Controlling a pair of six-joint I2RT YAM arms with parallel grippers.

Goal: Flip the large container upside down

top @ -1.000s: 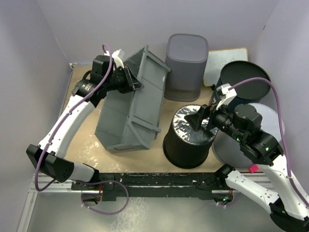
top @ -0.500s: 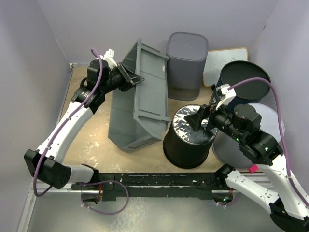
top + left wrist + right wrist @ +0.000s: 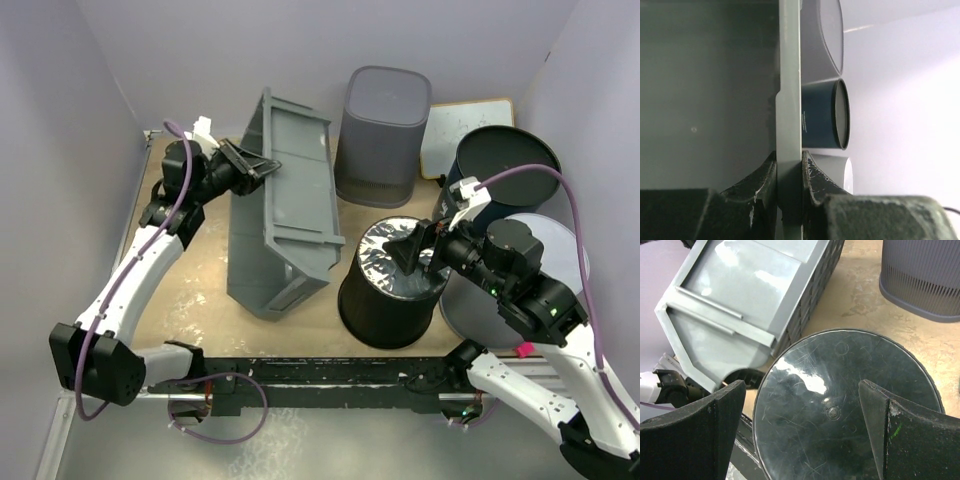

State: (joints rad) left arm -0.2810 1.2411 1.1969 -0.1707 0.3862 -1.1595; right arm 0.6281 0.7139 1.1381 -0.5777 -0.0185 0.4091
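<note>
In left gripper [image 3: 258, 165], one large container [image 3: 292, 215].

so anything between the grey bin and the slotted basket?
No, only bare tabletop between grey bin and slotted basket; clearest in the right wrist view.

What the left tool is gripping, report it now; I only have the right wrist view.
Observer: The left tool is shut on the thin rim of the grey bin, with the wall pinched between its two sides.
Operator: Now list what stands past the right edge of my picture.
Observer: A navy drum and a pale grey tub stand to the right of the black bucket.
</note>
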